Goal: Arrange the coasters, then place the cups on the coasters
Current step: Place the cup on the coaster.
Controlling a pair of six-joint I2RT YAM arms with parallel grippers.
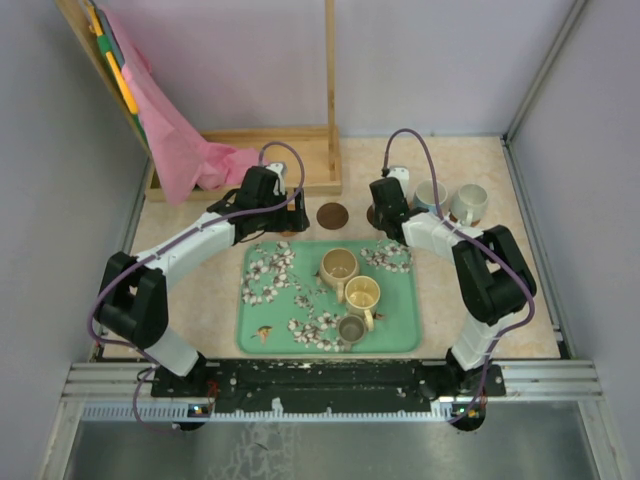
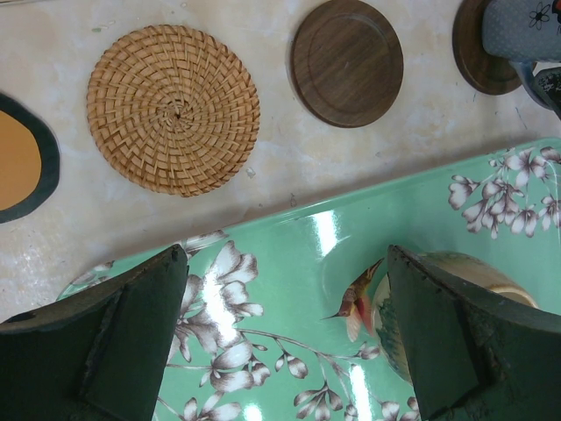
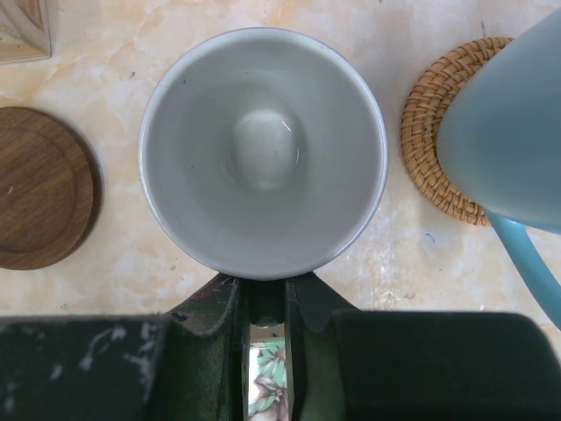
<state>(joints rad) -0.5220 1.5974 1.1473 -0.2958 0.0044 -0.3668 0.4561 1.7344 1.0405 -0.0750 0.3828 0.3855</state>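
Observation:
My right gripper [image 3: 267, 298] is shut on the handle of a grey cup [image 3: 263, 149], which is over a dark brown coaster [image 2: 482, 48] behind the tray; I cannot tell whether the cup rests on it. A second dark brown coaster [image 2: 347, 62] and a woven coaster [image 2: 173, 109] lie bare to its left. A pale blue cup [image 3: 508, 132] stands on another woven coaster [image 3: 443, 132], with a white cup [image 1: 470, 203] beside it. My left gripper [image 2: 285, 342] hangs open over the tray's far left edge, empty. Tan [image 1: 338, 266], yellow [image 1: 362, 293] and small dark [image 1: 351, 328] cups stand on the tray.
The green floral tray [image 1: 270, 330] lies between the arms. An orange disc with a dark rim [image 2: 17, 158] lies at the far left of the coaster row. A wooden frame [image 1: 300, 140] with a pink cloth [image 1: 185, 150] stands at the back left.

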